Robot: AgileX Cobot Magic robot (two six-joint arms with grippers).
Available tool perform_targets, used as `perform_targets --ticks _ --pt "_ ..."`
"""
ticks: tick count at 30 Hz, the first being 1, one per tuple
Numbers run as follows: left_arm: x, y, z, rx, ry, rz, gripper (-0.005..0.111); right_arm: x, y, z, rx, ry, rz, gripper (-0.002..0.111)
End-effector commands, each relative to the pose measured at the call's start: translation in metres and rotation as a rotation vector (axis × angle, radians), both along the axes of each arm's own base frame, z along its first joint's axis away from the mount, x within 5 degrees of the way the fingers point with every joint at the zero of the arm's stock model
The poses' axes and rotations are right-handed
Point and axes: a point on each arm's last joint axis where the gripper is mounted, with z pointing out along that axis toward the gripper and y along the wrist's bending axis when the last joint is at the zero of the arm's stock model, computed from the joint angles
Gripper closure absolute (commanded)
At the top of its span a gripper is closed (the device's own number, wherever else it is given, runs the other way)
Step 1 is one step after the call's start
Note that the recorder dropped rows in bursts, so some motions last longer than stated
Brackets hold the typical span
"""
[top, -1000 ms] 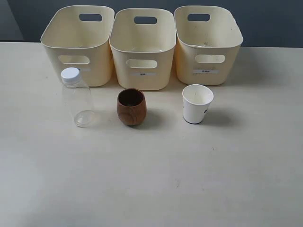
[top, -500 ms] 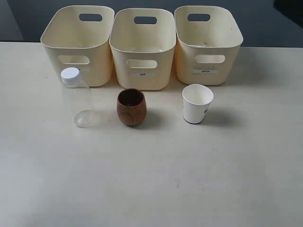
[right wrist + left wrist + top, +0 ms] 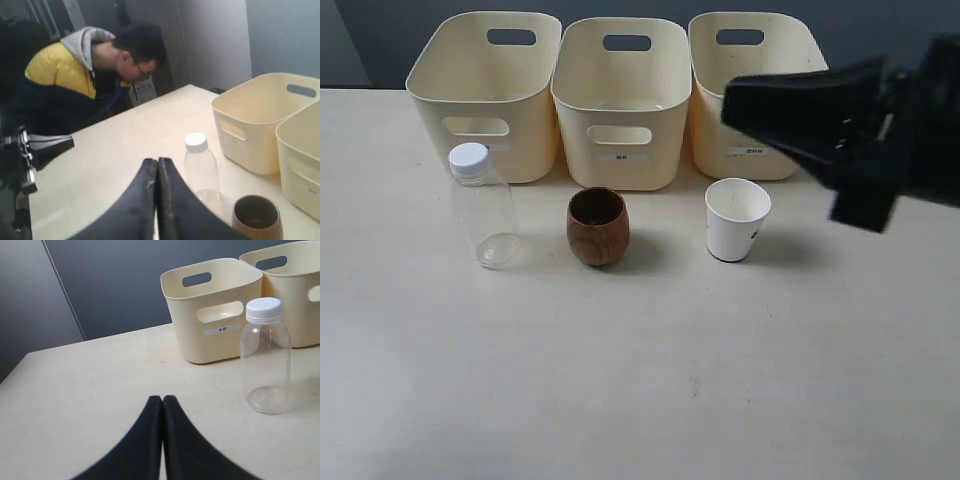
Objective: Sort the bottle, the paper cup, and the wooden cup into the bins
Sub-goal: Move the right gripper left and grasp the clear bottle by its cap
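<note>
- Exterior view: nothing is sorted yet. The bottle (image 3: 483, 208), wooden cup (image 3: 598, 227) and paper cup (image 3: 737, 220) stand in a row on the counter (image 3: 640, 380), mid-frame, before the three bins (image 3: 622, 100). Your right gripper (image 3: 790, 115) hangs at upper right, above the paper cup.
- Left wrist view: left gripper (image 3: 162, 402) clenched, empty; bottle at right, near a bin.
- Right wrist view: right gripper (image 3: 156, 167) clenched, empty. Open it before you descend on the paper cup.
</note>
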Motion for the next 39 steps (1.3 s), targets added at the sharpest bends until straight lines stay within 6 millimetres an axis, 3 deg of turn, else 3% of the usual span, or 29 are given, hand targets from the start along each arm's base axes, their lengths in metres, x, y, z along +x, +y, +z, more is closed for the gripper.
perform_targets --ticks 1,8,16,23,30,37,39 --pt "0.000 0.000 0.000 -0.002 -0.009 -0.003 0.107 0.019 0.038 -0.017 -0.138 0.015 0.027 0.109" --pt "0.000 0.000 0.000 -0.002 -0.009 -0.003 0.107 0.056 0.093 -0.040 -0.317 0.055 -0.052 0.109" --pt "0.000 0.000 0.000 -0.002 -0.009 -0.003 0.107 0.089 0.142 -0.063 -0.341 0.075 0.058 0.109" --pt "0.000 0.000 0.000 -0.002 -0.009 -0.003 0.107 0.108 0.161 -0.076 -0.345 0.083 0.083 0.109" --pt "0.000 0.000 0.000 -0.002 -0.009 -0.003 0.107 0.115 0.174 -0.090 -0.354 0.063 0.153 0.106" --pt "0.000 0.000 0.000 -0.002 -0.007 -0.003 0.107 0.121 0.182 -0.087 -0.327 0.051 0.181 0.037" --pt "0.000 0.000 0.000 -0.002 -0.007 -0.003 0.107 0.121 0.182 -0.087 -0.328 0.048 0.182 0.030"
